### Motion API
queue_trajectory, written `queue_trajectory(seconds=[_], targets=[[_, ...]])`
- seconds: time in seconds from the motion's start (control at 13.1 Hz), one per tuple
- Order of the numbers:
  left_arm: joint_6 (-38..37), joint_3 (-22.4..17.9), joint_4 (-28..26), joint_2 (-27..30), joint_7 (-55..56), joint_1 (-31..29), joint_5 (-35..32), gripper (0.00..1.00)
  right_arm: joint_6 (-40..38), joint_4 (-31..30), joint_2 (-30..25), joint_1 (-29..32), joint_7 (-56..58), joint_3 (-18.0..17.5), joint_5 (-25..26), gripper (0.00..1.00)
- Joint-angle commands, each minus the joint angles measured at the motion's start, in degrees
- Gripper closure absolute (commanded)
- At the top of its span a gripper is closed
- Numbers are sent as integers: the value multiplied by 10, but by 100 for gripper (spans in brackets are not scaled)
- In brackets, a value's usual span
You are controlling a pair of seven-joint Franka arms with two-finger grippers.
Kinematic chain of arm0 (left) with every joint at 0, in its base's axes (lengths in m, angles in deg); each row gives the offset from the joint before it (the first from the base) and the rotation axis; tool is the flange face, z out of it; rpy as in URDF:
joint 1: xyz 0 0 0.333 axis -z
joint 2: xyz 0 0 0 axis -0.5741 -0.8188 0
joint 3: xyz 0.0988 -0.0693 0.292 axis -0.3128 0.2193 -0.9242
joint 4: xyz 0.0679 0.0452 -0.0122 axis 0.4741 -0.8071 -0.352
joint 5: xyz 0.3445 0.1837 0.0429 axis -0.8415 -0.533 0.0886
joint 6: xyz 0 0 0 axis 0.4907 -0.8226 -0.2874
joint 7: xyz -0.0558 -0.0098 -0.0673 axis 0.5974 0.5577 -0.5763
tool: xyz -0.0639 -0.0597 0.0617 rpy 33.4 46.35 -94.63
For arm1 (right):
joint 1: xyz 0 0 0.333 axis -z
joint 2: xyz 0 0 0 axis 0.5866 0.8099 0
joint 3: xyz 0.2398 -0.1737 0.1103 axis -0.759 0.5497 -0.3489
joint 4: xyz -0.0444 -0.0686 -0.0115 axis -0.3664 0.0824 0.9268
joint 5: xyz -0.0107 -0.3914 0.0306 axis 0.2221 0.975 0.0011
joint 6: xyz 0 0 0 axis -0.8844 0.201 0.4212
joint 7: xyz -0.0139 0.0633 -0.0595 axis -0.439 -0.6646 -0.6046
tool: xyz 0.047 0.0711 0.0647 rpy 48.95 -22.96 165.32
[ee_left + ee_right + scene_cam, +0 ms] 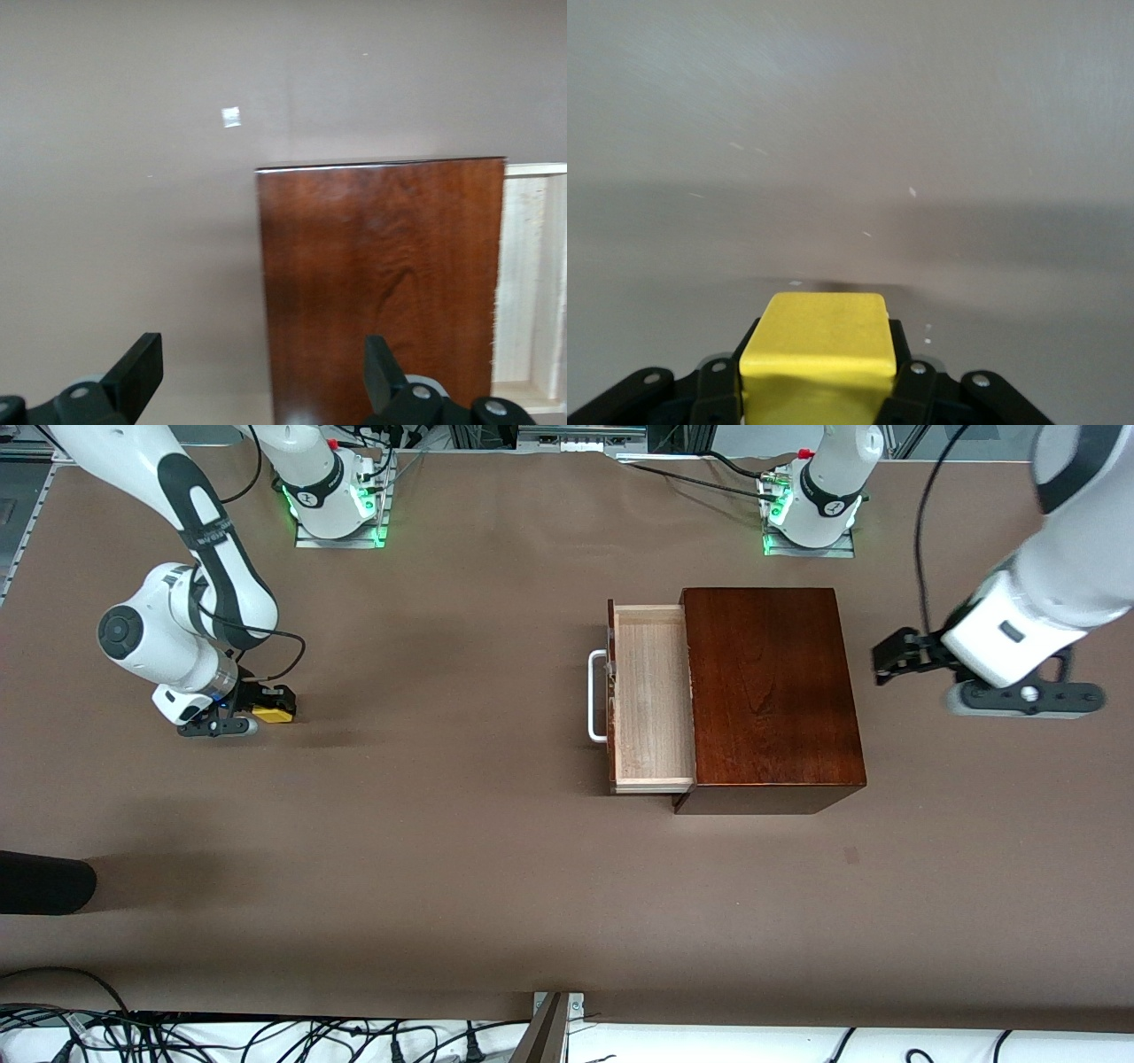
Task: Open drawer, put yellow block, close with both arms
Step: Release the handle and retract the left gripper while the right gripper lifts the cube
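The yellow block (275, 712) sits low at the table surface toward the right arm's end, with my right gripper (266, 708) shut on it. In the right wrist view the block (819, 341) fills the space between the black fingers (914, 379). The drawer (651, 691) stands pulled out of the mahogany box (771, 691), its pale wooden tray empty and its white handle (595, 695) facing the right arm's end. My left gripper (893, 657) hangs open beside the box toward the left arm's end. In the left wrist view, that gripper (261, 370) is over the box (381, 266) edge.
Both green-lit arm bases (337, 509) stand along the table's edge farthest from the front camera. A dark object (44, 881) juts in at the right arm's end, nearer the camera. Cables (266, 1036) lie below the table's near edge.
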Motion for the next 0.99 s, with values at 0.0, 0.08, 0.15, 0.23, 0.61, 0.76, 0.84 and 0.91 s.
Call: queue_trajectory(seconds=[0.0,0.08,0.15,0.23,0.61,0.76,0.84,0.91], targets=[[32,6,-94,79,-35,-38,30,0,-73,37,-43,-4,7,-2,-9,100],[56,5,-133,109,-43,-46,30,0,-103,61,-49,-4,7,-2,-5,100],[79,5,-169,135,-46,-48,30,0,-135,90,-50,-4,8,-2,-4,100],[88,2,-192,153,-48,-53,30,0,-174,126,-50,-6,8,-2,2,100],[73,-17,-157,142,-44,-73,31,0,-281,263,-48,-40,6,-8,33,100],[72,-17,-155,142,-44,-82,31,0,-320,307,-43,-63,-25,-9,40,100],[73,-17,-153,142,-44,-82,30,0,-333,327,-43,-81,-39,-9,44,100],[75,-17,-152,140,-44,-82,24,0,-346,340,-43,-97,-50,-9,44,100]])
